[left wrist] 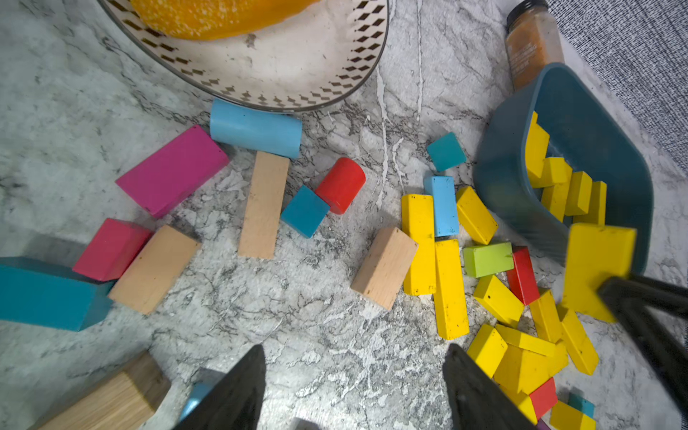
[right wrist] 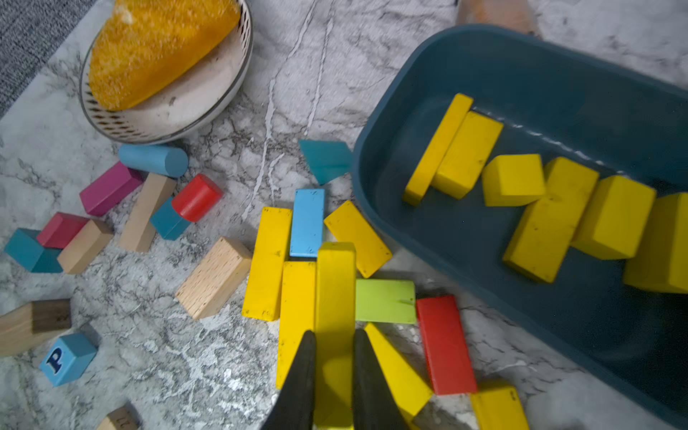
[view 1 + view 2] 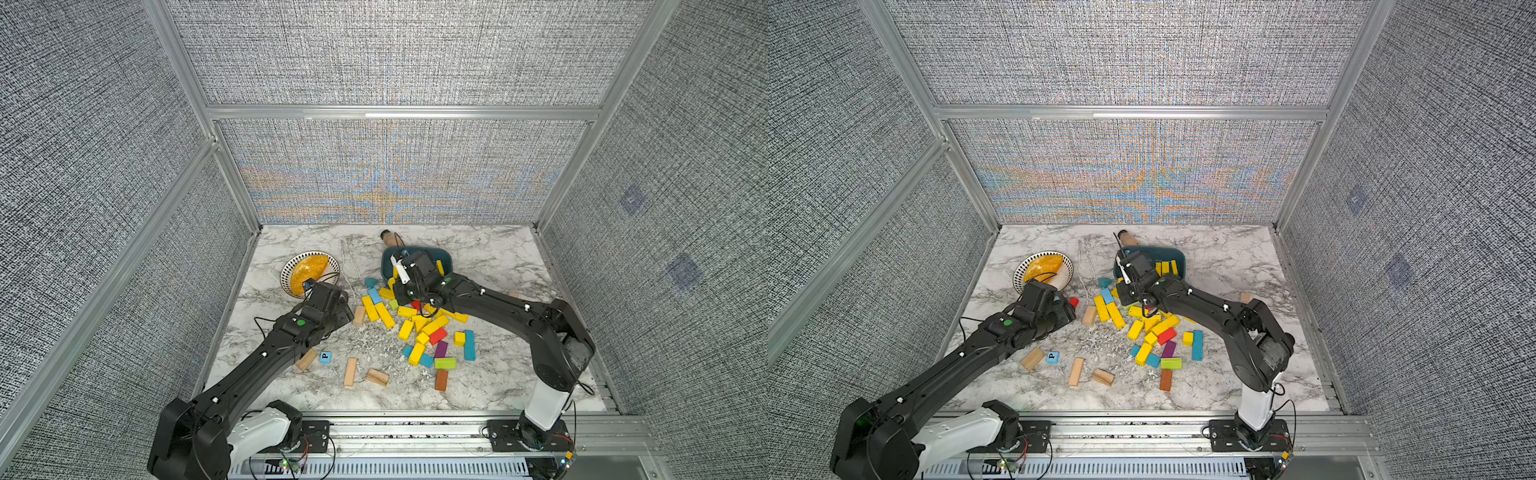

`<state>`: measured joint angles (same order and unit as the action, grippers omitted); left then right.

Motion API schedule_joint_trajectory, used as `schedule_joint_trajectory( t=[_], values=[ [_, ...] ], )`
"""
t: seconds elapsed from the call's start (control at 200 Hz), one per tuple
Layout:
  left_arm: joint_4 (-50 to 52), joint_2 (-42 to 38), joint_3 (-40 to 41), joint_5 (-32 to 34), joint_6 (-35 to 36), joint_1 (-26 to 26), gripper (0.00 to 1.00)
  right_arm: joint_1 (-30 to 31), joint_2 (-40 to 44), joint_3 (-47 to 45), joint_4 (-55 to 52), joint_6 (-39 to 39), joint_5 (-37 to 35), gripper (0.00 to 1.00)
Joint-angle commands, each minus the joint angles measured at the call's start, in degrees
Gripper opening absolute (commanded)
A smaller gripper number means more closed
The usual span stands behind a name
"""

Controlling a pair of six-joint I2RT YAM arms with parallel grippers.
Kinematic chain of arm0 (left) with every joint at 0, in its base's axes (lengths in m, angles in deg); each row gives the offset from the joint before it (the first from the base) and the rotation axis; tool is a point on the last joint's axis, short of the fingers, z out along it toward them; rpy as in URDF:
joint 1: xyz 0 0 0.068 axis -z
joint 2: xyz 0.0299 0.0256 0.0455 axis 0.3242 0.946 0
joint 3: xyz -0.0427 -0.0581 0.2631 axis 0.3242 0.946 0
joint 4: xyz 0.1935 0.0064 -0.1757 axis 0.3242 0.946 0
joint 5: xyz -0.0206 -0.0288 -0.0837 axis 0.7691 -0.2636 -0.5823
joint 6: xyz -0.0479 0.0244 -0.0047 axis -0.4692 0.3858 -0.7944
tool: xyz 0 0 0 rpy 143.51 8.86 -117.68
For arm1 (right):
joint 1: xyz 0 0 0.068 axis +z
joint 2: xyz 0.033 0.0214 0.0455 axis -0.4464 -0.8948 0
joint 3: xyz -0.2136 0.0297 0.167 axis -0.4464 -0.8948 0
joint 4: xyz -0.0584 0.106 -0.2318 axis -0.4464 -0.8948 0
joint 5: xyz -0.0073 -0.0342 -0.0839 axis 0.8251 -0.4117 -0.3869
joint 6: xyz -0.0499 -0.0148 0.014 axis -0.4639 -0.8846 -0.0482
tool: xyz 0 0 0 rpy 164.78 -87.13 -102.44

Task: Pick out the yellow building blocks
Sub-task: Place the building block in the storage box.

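Right wrist view: right gripper [image 2: 334,335] clenched on a long yellow bar [image 2: 335,283], pinched near one end, most of its length sticking out past the claw.
Held bar place: raised off the table, just beside the blue bin [image 2: 366,193] at its near wall, not over it yet.
Yellow in bin: several yellow blocks [image 2: 551,219] lying along the bin floor.
Yellow outside bin: many yellow bars [image 2: 266,260] on the marble table [image 2: 223,353] beside the bin's near wall, mixed with a lime-green block [image 2: 385,301], a red block [image 2: 445,344] and a light-blue block [image 2: 307,223].
Left gripper [image 1: 353,350]: released, jaws wide, nothing between them, over bare marble, well apart from the bin.
Step (judged): carry to bin; sorting under halfway.
Risk 1: end grip makes a long lever; bar may pivot or slip if swung fast.
Risk 2: protruding end may hit the bin wall if carried low, knocking the bar free or shoving the bin.
Risk 3: early release drops it back among the loose bars by the lime-green block.
Risk 4: left gripper reaching toward the bin at the same time could clash with the right.
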<state>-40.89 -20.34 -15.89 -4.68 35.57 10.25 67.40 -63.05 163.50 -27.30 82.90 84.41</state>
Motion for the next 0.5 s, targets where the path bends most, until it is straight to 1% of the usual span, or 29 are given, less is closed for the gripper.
schedule_joint_trajectory(
  t=[0.0, 0.12, 0.195, 0.32, 0.415, 0.495],
  values=[
    [-1.4, 1.3, -0.9, -2.4, 0.7, 0.0, 0.76, -2.6, 0.6, 0.1, 2.1, 0.9, 1.3, 0.11],
    [-1.6, 1.8, -1.0, -3.0, 0.9, 0.0, 0.75, -6.8, -0.9, 1.4, 3.0, 0.8, 2.3, 0.11],
    [-1.4, 1.8, -1.0, -3.2, 1.0, 0.0, 0.75, -9.4, -3.0, 3.5, 1.7, -1.5, 2.7, 0.11],
    [-0.8, 1.6, -0.9, -2.9, 0.9, 0.0, 0.76, -13.4, -7.2, 8.5, -1.4, -5.1, 1.3, 0.11],
    [-0.8, 1.6, -1.0, -2.8, 0.9, 0.0, 0.76, -15.1, -10.2, 12.4, -3.5, -5.7, 1.2, 0.11],
    [-0.9, 1.8, -1.0, -2.7, 0.7, 0.0, 0.76, -15.1, -11.4, 14.2, -3.6, -4.7, 3.0, 0.11]
  ],
)
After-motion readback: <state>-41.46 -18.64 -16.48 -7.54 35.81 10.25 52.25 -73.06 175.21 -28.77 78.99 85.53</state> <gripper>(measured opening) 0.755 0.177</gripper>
